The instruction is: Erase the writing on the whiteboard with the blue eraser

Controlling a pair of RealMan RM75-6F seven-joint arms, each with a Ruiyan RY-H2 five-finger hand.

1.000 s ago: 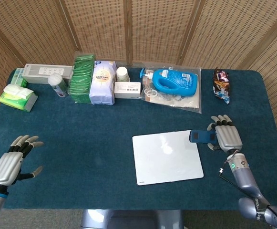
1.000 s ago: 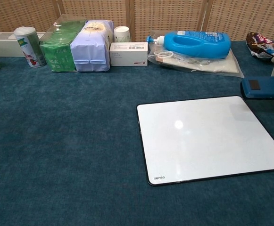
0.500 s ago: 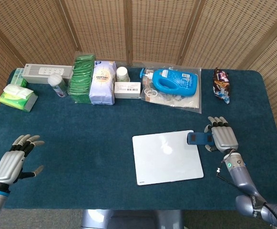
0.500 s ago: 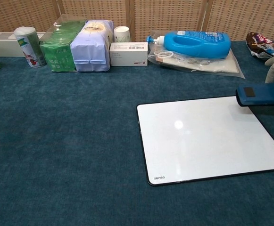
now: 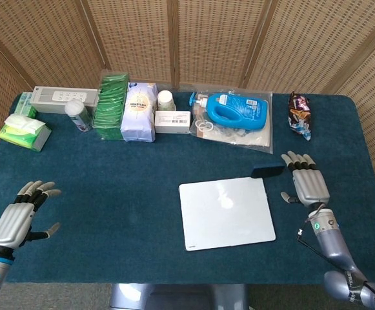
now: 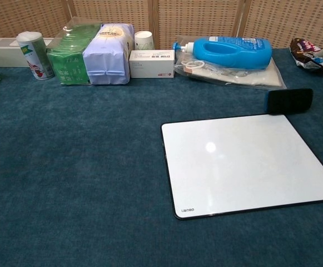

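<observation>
1. Whiteboard (image 5: 226, 212) lies flat on the surface (image 5: 122, 187), right of centre, nearer the front edge. Its face reads blank white in both views, with only a glare spot.
2. Eraser (image 6: 290, 100) stands on its edge at the board's far right corner, dark side toward the chest camera. Cannot tell if it touches the board.
3. Right hand (image 5: 308, 181) sits just right of the eraser, palm down, fingers spread and holding nothing; apart from the eraser.
4. Left hand (image 5: 18, 218) is near the front left corner of the surface, fingers apart, empty.
5. Along the back edge: tissue pack (image 5: 24, 131), can (image 5: 77, 114), green pack (image 5: 111, 106), white bag (image 5: 139, 111), small box (image 5: 172, 120), blue bottle (image 5: 237, 109), snack bag (image 5: 299, 114).
</observation>
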